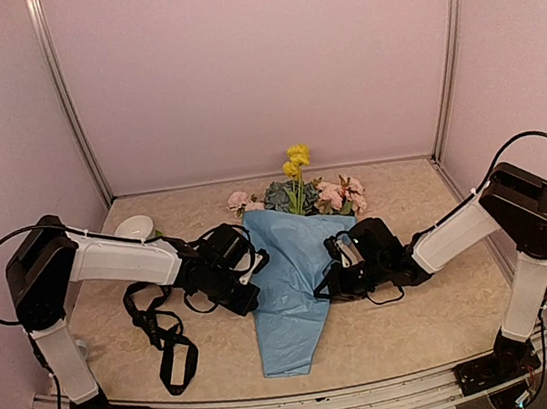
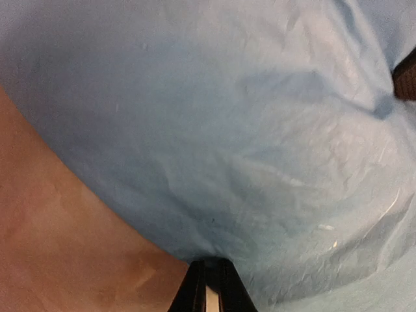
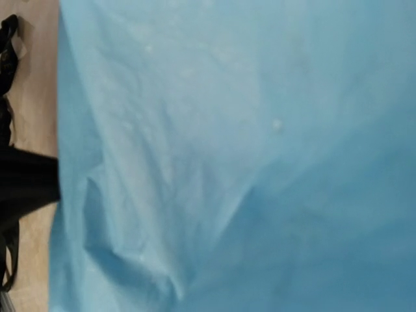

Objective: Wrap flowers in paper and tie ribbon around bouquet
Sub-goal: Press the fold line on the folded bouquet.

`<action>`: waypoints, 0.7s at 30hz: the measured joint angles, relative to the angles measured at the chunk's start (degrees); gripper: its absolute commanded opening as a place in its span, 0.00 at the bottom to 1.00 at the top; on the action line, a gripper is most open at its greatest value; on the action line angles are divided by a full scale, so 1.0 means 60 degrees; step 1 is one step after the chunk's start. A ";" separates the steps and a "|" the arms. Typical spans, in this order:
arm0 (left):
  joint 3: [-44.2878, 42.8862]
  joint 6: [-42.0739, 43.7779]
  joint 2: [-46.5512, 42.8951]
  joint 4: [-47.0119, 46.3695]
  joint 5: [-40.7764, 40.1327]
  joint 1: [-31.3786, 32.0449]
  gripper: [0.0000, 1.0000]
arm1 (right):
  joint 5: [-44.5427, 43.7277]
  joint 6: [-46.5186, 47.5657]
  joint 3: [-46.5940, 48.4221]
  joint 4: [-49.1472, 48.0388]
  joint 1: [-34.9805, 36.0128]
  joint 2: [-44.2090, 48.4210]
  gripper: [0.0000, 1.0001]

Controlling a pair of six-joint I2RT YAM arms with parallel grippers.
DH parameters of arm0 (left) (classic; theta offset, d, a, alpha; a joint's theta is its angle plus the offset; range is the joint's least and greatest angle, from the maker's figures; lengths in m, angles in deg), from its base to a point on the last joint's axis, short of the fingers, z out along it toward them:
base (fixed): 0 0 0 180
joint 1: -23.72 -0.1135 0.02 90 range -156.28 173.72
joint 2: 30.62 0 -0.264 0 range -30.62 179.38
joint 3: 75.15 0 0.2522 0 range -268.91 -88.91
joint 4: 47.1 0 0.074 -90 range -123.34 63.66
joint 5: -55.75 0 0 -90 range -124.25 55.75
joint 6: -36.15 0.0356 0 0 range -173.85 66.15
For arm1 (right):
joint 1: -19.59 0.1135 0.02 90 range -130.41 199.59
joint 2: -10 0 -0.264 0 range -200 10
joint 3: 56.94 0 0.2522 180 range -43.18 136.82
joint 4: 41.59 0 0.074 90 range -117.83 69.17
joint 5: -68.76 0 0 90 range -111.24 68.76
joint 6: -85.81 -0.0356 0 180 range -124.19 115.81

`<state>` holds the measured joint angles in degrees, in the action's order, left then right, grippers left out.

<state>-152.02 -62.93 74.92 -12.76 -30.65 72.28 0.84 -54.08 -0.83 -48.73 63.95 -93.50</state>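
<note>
I count one bouquet (image 1: 290,253), lying in the middle of the top view. A single sheet of light-blue paper (image 1: 288,313) is folded into a cone, its point toward the bottom of the frame. One bunch of flowers (image 1: 297,193) spills from its upper end: yellow blooms upright in the centre, pink roses on either side, blue-green and dark leaves between. Both wrist views are almost filled with creased blue paper. My left tool (image 2: 211,289) is closed to a thin gap on the paper's left edge. My right tool (image 1: 334,265) sits against the right edge, fully closed; I cannot tell whether it has hold of the sheet. One black ribbon (image 1: 166,345) lies looped on the counter (image 1: 419,316) at lower left.
</note>
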 measured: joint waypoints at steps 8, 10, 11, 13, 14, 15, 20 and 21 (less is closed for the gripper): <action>0.1264 -0.0525 -0.2437 0.0565 -0.1271 -0.0062 0.57 | -0.0007 0.0277 0.0117 0.0229 0.0000 0.0004 0.00; 0.1504 -0.0907 -0.3595 0.0492 -0.1945 -0.0178 0.64 | -0.0004 0.0364 0.0171 0.0270 0.0000 0.0004 0.00; 0.1687 -0.1111 -0.4178 0.0437 -0.2248 -0.0295 0.65 | -0.0004 0.0408 0.0204 0.0299 0.0000 0.0004 0.00; 0.2157 -0.1647 -0.5169 0.0404 -0.2619 -0.0780 0.66 | 0.0000 0.0474 0.0280 0.0368 0.0000 0.0004 0.00; 0.2368 -0.1883 -0.5457 0.0412 -0.2721 -0.1067 0.66 | 0.0011 0.0499 0.0321 0.0390 0.0000 0.0004 0.00; 0.2692 -0.2153 -0.5719 0.0401 -0.2743 -0.1468 0.67 | 0.0025 0.0550 0.0386 0.0433 0.0000 0.0004 0.00; 0.4597 -0.3464 -0.5985 0.0605 -0.2634 -0.2339 0.67 | 0.0087 0.0783 0.0667 0.0637 0.0000 0.0000 0.00; 0.4834 -0.3614 -0.5985 0.0674 -0.2575 -0.2339 0.66 | 0.0102 0.0827 0.0696 0.0663 0.0000 0.0000 0.00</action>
<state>-123.01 -84.61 39.01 -8.72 -46.10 58.25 1.46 -49.12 3.34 -44.75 63.95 -93.50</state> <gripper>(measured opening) 0.668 0.006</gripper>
